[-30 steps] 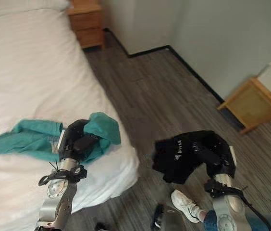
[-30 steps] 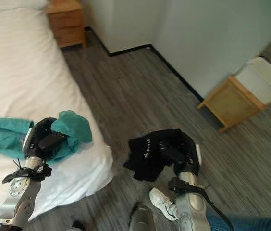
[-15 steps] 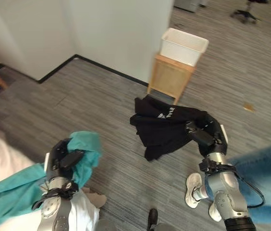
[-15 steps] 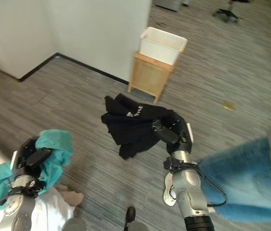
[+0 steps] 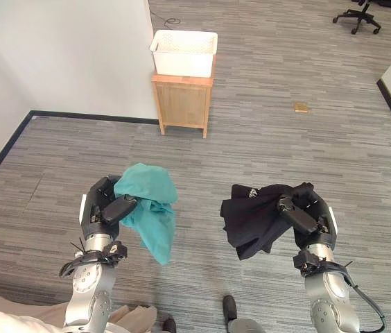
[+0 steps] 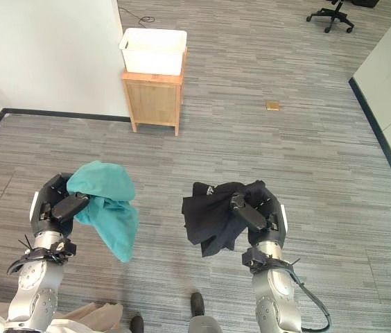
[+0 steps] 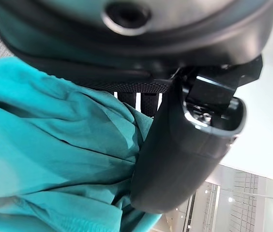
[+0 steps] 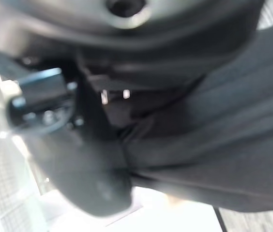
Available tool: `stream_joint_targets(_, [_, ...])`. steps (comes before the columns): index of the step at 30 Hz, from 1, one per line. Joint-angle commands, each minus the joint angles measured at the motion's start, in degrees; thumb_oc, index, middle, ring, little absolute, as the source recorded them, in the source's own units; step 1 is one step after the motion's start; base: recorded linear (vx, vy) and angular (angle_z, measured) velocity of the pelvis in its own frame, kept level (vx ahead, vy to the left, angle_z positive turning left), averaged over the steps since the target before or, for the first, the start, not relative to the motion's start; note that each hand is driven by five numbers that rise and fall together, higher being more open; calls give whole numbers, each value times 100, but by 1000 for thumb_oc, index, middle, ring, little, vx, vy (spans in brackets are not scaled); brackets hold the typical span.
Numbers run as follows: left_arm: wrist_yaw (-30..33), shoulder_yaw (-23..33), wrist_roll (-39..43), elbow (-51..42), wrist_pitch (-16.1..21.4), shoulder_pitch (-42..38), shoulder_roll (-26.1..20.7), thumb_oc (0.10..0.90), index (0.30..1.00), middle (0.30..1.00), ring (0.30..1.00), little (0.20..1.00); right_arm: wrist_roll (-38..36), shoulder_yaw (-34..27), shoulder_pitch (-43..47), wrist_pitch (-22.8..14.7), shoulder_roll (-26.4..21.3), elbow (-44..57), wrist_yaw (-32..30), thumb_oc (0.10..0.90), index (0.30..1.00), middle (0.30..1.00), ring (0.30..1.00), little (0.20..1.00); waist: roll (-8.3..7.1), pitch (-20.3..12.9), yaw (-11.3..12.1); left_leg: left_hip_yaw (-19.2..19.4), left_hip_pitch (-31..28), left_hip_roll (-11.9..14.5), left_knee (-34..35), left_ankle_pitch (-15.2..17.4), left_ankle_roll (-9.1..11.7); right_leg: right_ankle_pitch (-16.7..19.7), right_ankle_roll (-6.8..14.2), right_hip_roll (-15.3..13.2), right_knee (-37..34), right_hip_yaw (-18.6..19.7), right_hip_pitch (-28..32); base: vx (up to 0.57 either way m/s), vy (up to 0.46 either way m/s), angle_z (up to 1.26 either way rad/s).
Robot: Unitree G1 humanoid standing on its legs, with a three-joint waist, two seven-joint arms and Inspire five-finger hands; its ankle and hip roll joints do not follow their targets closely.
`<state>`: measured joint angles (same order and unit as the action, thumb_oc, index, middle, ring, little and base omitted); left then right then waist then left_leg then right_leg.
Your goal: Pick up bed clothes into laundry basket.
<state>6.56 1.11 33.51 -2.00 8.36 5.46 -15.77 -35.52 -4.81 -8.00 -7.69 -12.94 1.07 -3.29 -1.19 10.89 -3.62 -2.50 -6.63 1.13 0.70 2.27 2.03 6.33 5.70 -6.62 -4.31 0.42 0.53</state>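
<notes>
A teal garment (image 5: 149, 209) hangs in the air from my left hand (image 5: 103, 209), whose fingers are curled round its bunched top; the wrist view shows the thumb (image 7: 185, 145) pressed on the teal cloth (image 7: 54, 145). My right hand (image 5: 306, 214) is shut on a black garment (image 5: 254, 218) with white print, which droops toward the middle; close up, the black cloth (image 8: 214, 125) lies against the hand (image 8: 78, 145). A white laundry basket (image 5: 184, 52) stands on a small wooden cabinet (image 5: 181, 103) far ahead by the wall.
Grey plank floor spreads between my hands and the cabinet. A white wall (image 5: 57, 55) with a black skirting runs on the left. A small tan object (image 5: 301, 107) lies on the floor, and an office chair (image 5: 359, 14) stands at the far right.
The camera has swung away from the bed toward the basket, which now stands straight ahead. Both hands still hold their garments; the teal one has come fully off the bed and hangs free.
</notes>
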Motion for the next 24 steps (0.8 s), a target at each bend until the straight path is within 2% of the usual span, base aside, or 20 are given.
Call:
stream_joint_targets(1, [-450, -558, 97, -189, 312, -1001, -335, 400, 300, 300, 300, 300, 112, -4, 498, -509, -276, 386, 36, 400, 300, 300, 300, 300, 33, -479, 199, 24, 290, 77, -45, 179, -13, -911, 289, -263, 893, -375, -85, -2, 62, 12])
stream_joint_targets(6, [-428, -450, -117, -210, 312, -1029, -549, 400, 300, 300, 300, 300, -32, 133, 867, -488, -368, 320, 100, 400, 300, 300, 300, 300, -53, -474, 320, 19, 283, -83, -212, 334, -165, -828, 359, -358, 961, -213, -121, 21, 75, -4])
stream_joint_targets(14, [-149, -292, -27, -228, 466, -1489, -834, 400, 300, 300, 300, 300, -127, 414, 1837, -605, -558, 414, -49, 400, 300, 300, 300, 300, -154, -409, 497, -34, 333, -184, -337, 445, -264, -828, 430, -421, 1129, -156, -186, 46, 47, -1])
stream_joint_targets(16, [-92, -235, 34, -240, 480, -1472, -800, 400, 300, 300, 300, 300, -52, 447, 1816, -598, -515, 541, -59, 400, 300, 300, 300, 300, -137, -348, 502, -72, 303, -172, -367, 552, -336, -956, 483, -431, 1744, -53, -384, 101, 81, 0])
stream_joint_targets(18, [-81, -226, 60, -233, 446, -1436, -752, 400, 300, 300, 300, 300, 25, 443, 1663, -565, -486, 641, -24, 400, 300, 300, 300, 300, -63, -226, 457, -69, 203, -159, -382, 595, -432, -684, 561, -462, 2885, 1, -789, 74, 139, -6])
stream_joint_targets(20, [-152, -216, -20, -263, 399, -1338, -758, 400, 300, 300, 300, 300, 105, 367, 1435, -508, -460, 640, 37, 400, 300, 300, 300, 300, 76, -90, 343, -69, -94, -75, -270, 658, -490, -431, 536, -456, 3753, -19, -1236, 181, 140, -12])
stream_joint_targets(22, [-220, -179, -30, -307, 401, -1237, -769, 400, 300, 300, 300, 300, 149, 261, 1226, -471, -435, 557, 49, 400, 300, 300, 300, 300, 118, -75, 214, -8, -437, 22, -80, 787, -446, -363, 540, -666, 3734, -325, -1659, 372, 16, -17])
stream_joint_targets(23, [-238, -136, -19, -359, 410, -1198, -776, 400, 300, 300, 300, 300, 11, 163, 1139, -482, -391, 500, 58, 400, 300, 300, 300, 300, 115, -98, 129, 0, -596, 57, 13, 877, -390, -385, 544, -683, 3445, -406, -1795, 604, -130, -18])
stream_joint_targets(24, [-252, -74, 47, -395, 440, -1164, -765, 400, 300, 300, 300, 300, -225, -30, 1027, -556, -357, 427, 47, 400, 300, 300, 300, 300, 49, -139, -20, -90, -865, 50, 117, 1020, -283, -399, 555, -658, 2610, -552, -2027, 477, -118, -19])
